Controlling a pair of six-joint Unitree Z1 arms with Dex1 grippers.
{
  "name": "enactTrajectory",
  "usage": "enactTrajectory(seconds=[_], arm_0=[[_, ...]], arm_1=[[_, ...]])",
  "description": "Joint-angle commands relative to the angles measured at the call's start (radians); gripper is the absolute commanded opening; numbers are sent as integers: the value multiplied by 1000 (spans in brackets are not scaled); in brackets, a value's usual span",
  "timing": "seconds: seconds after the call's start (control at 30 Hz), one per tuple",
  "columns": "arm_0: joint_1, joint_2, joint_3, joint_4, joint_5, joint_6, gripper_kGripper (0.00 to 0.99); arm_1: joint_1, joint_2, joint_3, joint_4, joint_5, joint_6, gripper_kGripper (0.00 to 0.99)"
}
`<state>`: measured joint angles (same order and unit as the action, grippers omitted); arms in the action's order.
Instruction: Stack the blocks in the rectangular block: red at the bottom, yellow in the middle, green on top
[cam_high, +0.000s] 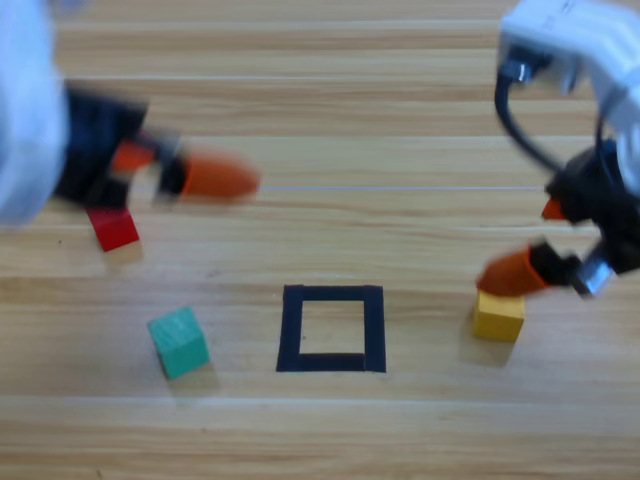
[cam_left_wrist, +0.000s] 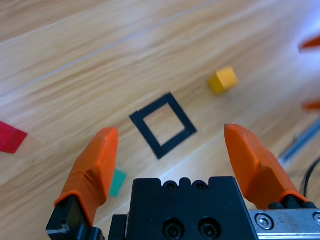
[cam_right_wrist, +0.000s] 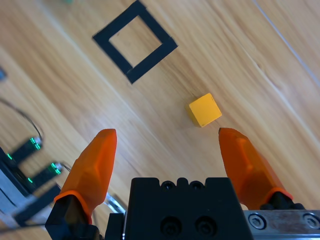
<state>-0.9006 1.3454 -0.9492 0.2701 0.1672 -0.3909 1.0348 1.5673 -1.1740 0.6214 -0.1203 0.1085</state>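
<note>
The tape square (cam_high: 332, 328) sits low in the centre of the high view and nothing is held inside it, so no layer of the stack is judged to be laid. Red (cam_high: 113, 229), which must go in first, lies at the left of the frame, up and to the left of the square, partly covered by the left gripper (cam_high: 185, 172). That gripper's jaws are spread wide with nothing between them; in its wrist view red (cam_left_wrist: 10, 137) is seen only at the left edge, outside the jaws, which suggests that the gripper is not lined up on it. Green (cam_high: 179, 342) rests on the table at lower left, near the square's left side but apart from it, presumably left aside because it is needed last. Yellow (cam_high: 498, 316) lies at the right, level with the square and well clear of it. The right gripper (cam_high: 530, 240) is poised just above yellow, jaws open and empty; in its wrist view yellow (cam_right_wrist: 204, 110) appears ahead of the jaws, nearer the right one, a position judged to be preparation for a grasp once red is placed.
</note>
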Motion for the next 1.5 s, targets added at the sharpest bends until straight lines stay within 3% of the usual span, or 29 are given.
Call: enactTrajectory(seconds=[0.03,0.13,0.23,0.33,0.5,1.1,1.4,1.5], arm_0=[[216,201,-169,179,3,-264,905],[290,290,-272,322,3,-398,905],[353,426,-436,508,0,-476,904],[408,555,-579,655,-15,-507,904],[479,701,-675,759,-29,-525,904],[598,837,-718,767,-74,-546,905],[608,839,-596,618,-104,-540,887],[608,842,-556,571,-107,-539,874]], arm_1=[[-125,66,-21,9,1,260,900],[-136,152,-52,38,-36,298,900],[-183,234,-73,57,-27,413,917],[-191,280,-82,60,-38,522,959],[-191,338,-93,61,-59,625,989],[-193,551,-167,75,-51,709,979],[-193,602,-182,86,-24,724,773],[-193,588,-180,101,-24,732,390]])
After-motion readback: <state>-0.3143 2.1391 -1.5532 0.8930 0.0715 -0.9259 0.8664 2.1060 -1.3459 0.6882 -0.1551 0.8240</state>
